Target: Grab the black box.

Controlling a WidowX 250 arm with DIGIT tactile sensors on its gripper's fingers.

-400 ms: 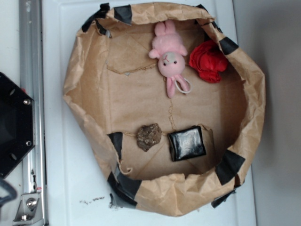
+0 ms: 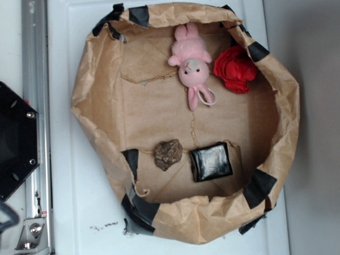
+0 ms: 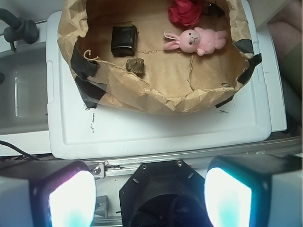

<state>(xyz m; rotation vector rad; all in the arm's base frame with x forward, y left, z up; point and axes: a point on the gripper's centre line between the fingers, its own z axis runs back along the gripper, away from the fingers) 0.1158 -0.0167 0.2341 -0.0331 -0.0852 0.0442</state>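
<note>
The black box (image 2: 211, 161) is small, flat and glossy, with a wrinkled surface. It lies on the floor of the brown paper rim (image 2: 87, 90), near its lower right, beside a lumpy brown rock (image 2: 168, 154). In the wrist view the black box (image 3: 124, 39) is at the upper left, far from my gripper (image 3: 150, 196). The gripper is open and empty, above the black robot base (image 3: 161, 194), outside the paper rim. The gripper does not show in the exterior view.
A pink plush bunny (image 2: 192, 64) and a red crumpled cloth (image 2: 236, 69) lie at the far side of the paper rim. Black tape patches (image 2: 258, 187) mark the rim. The rim rests on a white tray (image 2: 69, 196). A metal rail (image 2: 36, 106) runs along the left.
</note>
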